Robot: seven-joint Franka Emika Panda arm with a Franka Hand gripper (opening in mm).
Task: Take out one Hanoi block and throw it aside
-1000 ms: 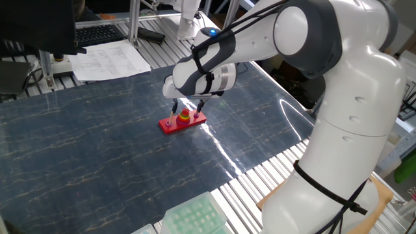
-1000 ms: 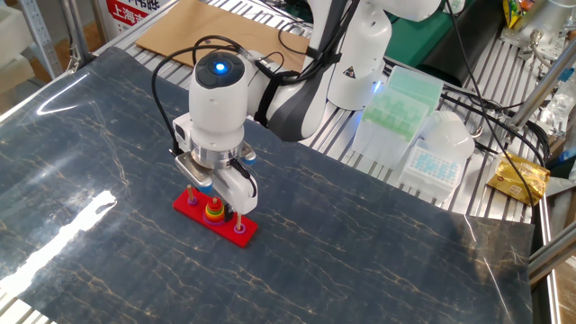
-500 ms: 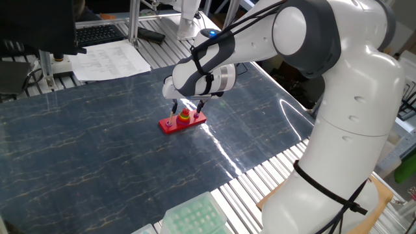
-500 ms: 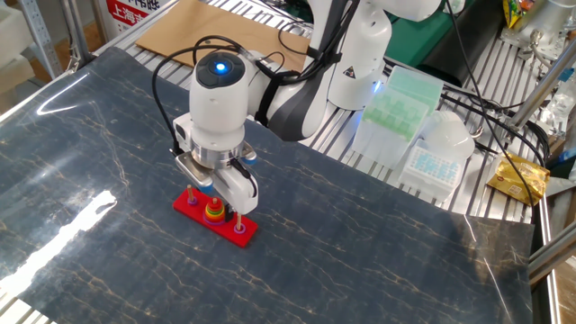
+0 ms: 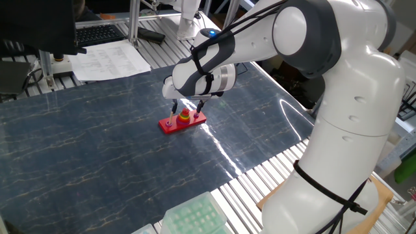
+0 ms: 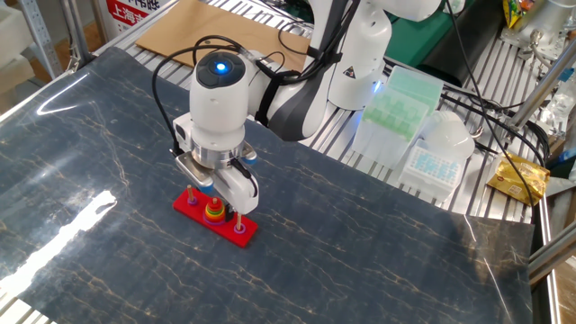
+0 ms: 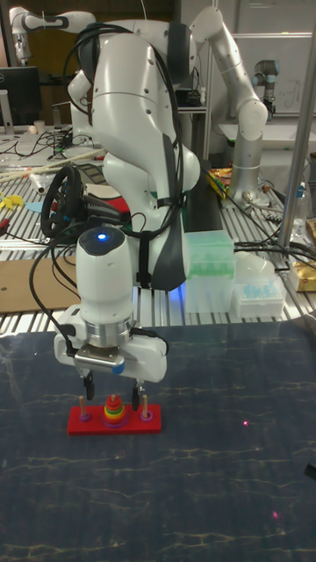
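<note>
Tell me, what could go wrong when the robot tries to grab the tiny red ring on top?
The gripper hangs open right over the stack, its fingers close to the outer pegs on the red base; one might bump a peg and shove the base. The little red ring sits tight on another red piece, so the fingers might pinch both, or slip off.

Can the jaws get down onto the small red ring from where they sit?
Probably yes: the gripper hangs open right above the stack, the red ring sits on top, and nothing blocks it but the side pegs.
</note>
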